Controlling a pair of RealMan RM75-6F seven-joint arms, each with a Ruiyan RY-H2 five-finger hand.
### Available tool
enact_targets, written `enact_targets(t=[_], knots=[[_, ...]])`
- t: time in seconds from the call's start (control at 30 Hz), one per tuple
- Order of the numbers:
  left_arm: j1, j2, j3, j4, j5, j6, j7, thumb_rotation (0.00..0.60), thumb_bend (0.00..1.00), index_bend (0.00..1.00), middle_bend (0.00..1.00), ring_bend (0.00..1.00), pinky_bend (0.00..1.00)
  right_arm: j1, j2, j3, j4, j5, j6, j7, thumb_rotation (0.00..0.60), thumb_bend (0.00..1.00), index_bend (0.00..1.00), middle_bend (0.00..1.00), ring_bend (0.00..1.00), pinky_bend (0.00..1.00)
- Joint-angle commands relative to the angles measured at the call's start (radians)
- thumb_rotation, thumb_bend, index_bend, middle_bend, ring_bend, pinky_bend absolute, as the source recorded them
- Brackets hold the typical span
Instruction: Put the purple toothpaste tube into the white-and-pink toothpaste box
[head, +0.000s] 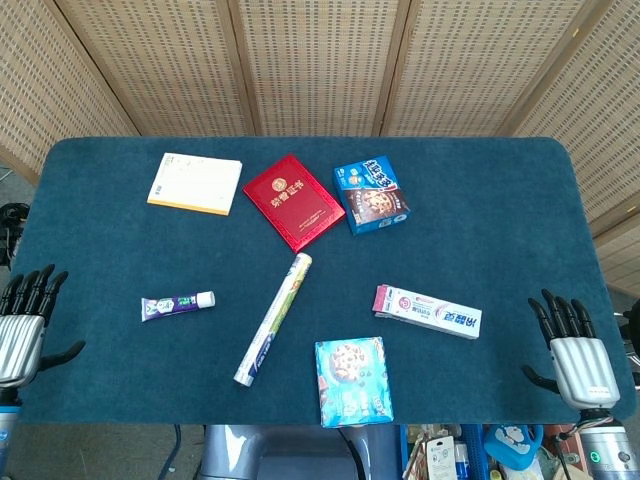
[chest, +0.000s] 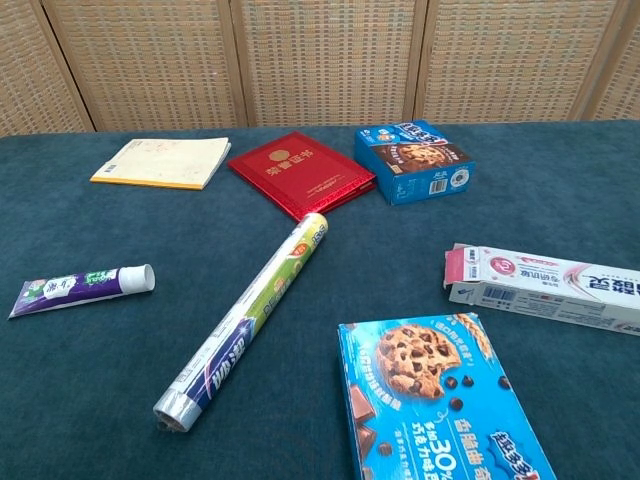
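Note:
The purple toothpaste tube (head: 177, 305) (chest: 82, 288) lies flat on the blue table, left of centre, white cap pointing right. The white-and-pink toothpaste box (head: 428, 311) (chest: 545, 283) lies flat to the right, its pink open end facing left. My left hand (head: 22, 322) hovers at the table's left front edge, fingers spread and empty, well left of the tube. At the right front edge, my right hand (head: 570, 350) is also spread and empty, right of the box. Neither hand shows in the chest view.
A foil roll (head: 273, 319) lies diagonally between tube and box. A blue cookie box (head: 352, 381) sits at the front, another cookie box (head: 371, 195), a red booklet (head: 294, 201) and a yellow notepad (head: 195, 183) sit farther back. Wicker screens stand behind the table (head: 500, 200).

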Motion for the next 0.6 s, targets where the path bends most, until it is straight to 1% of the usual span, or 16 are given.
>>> enact_targets(t=[0.03,0.13,0.23,0.43,0.6], knots=[[-0.017,-0.014,-0.026,0.007,-0.014,-0.002,0.018,0.600,0.17,0.00,0.00,0.00,0.00,0.004,-0.004,0.001,0.000,0.002,-0.007,0.000,0.600,0.21,0.00,0.00,0.00,0.00],[-0.045,-0.040,-0.061,0.036,-0.041,-0.018,0.016,0.600,0.18,0.00,0.00,0.00,0.01,0.007,-0.005,0.002,-0.005,0.001,-0.008,0.001,0.600,0.21,0.00,0.00,0.00,0.00],[-0.075,-0.055,-0.077,0.064,-0.090,-0.080,0.018,0.600,0.18,0.01,0.00,0.00,0.03,0.008,-0.005,0.002,-0.006,0.002,-0.010,0.003,0.600,0.21,0.00,0.00,0.00,0.00],[-0.125,-0.080,-0.090,0.108,-0.185,-0.202,0.046,0.600,0.18,0.07,0.00,0.00,0.06,0.013,-0.006,0.004,-0.008,0.000,-0.013,0.011,0.600,0.21,0.00,0.00,0.00,0.00],[-0.156,-0.106,-0.091,0.131,-0.224,-0.258,0.070,0.600,0.18,0.10,0.00,0.00,0.07,0.013,-0.008,0.002,-0.004,-0.001,-0.014,0.014,0.600,0.21,0.00,0.00,0.00,0.00]])
